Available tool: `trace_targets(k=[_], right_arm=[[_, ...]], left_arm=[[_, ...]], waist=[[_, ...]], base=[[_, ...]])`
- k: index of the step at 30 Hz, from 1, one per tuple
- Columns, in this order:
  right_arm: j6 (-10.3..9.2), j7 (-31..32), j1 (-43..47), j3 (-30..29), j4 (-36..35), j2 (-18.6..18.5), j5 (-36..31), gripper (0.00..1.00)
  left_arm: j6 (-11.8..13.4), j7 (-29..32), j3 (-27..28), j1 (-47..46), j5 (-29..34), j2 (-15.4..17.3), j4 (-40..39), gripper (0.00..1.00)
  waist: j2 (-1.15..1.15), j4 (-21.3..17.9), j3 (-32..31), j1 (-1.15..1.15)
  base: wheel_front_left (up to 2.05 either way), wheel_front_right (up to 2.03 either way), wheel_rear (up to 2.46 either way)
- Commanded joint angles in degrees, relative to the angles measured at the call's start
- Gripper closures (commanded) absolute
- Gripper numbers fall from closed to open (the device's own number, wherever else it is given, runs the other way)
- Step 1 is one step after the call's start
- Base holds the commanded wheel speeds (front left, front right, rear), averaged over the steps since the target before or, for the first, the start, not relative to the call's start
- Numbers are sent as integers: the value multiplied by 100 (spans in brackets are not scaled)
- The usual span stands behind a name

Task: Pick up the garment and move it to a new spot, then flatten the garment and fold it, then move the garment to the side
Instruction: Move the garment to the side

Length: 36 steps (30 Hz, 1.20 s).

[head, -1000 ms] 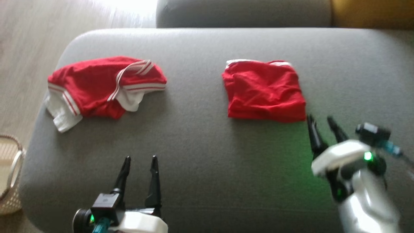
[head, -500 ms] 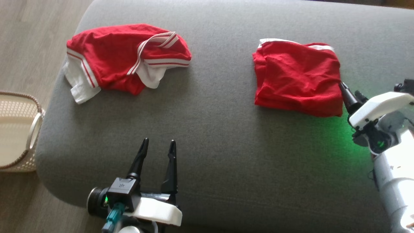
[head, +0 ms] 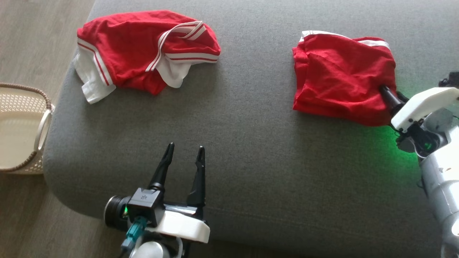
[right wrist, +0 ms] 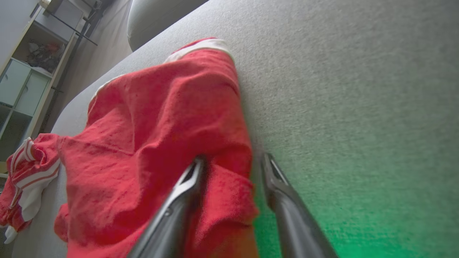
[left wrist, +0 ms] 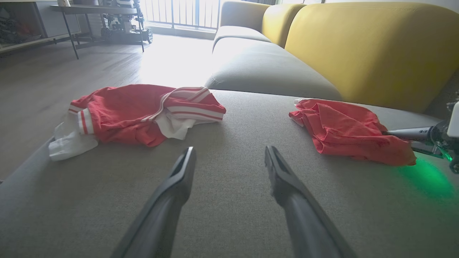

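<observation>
Garment (head: 344, 77) red, folded square, wrinkled, white trim along far edge.

Our left gripper (head: 186, 146) hangs over the near edge of the cushion (head: 251, 150). Its two dark fingers (left wrist: 178, 179) point away from us and are spread wide, with nothing between them. Our right arm (head: 435, 186) stands at the cushion's right edge, the pale forearm leading to a white wrist (head: 423, 105) lit green. Our right gripper (right wrist: 233, 158) points left and tilts down, jaws apart. It straddles the near right corner of the garment (head: 344, 79), one finger over the cloth, the other just beside it.
</observation>
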Motion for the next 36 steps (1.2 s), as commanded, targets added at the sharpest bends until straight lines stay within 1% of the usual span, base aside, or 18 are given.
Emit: trace_targets(k=[1,5,10,13,16,19,20,21,22,27,31,36], right_arm=[[-2,-44,-140,176,-77,-5,24,100],[-2,-35,-170,384,-127,25,103,100],[-2,-164,-229,626,-267,-89,151,100],[-2,-329,-261,824,-449,-136,144,100],[-2,-472,-262,1030,-679,-148,160,100],[-2,-566,-251,1199,-900,-259,169,100],[-2,-566,-251,1199,-900,-259,169,100],[-2,-598,-249,1250,-971,-305,163,100],[-2,-633,-248,1305,-1073,-404,175,100],[-2,-797,-340,1383,-1179,-699,24,100],[-2,-931,-542,1408,-1130,-847,-188,100],[-2,-1021,-848,1515,-1023,-1050,-543,100]], left_arm=[[34,-28,95,-154,7,-4,-198,0],[79,-28,113,-182,-27,-4,-243,0],[102,-28,240,-210,-63,-4,-325,0],[76,-28,283,-223,-45,-4,-346,0],[124,-28,407,-233,-50,-4,-404,0],[98,-28,493,-297,-15,-4,-447,0],[98,-28,493,-297,-15,-4,-447,0],[86,-28,515,-317,10,-4,-456,0],[59,-28,559,-354,49,-4,-473,0],[-35,-28,672,-452,139,-4,-465,0],[-147,-28,700,-562,252,-4,-418,0],[-241,-28,770,-696,388,-4,-403,0]], waist=[[0,6,15,0],[0,-71,53,0],[0,-302,93,0],[0,-518,93,0],[0,-815,118,0],[0,-1096,168,0],[0,-1096,168,0],[0,-1194,184,0],[0,-1384,225,0],[0,-1847,370,0],[0,-2141,504,0],[0,-2386,705,0]], base=[[0,0,0],[0,0,0],[0,0,0],[0,0,0],[0,0,0],[0,0,0],[0,0,0],[0,0,0],[0,0,0],[0,0,0],[0,0,0],[0,0,0]])
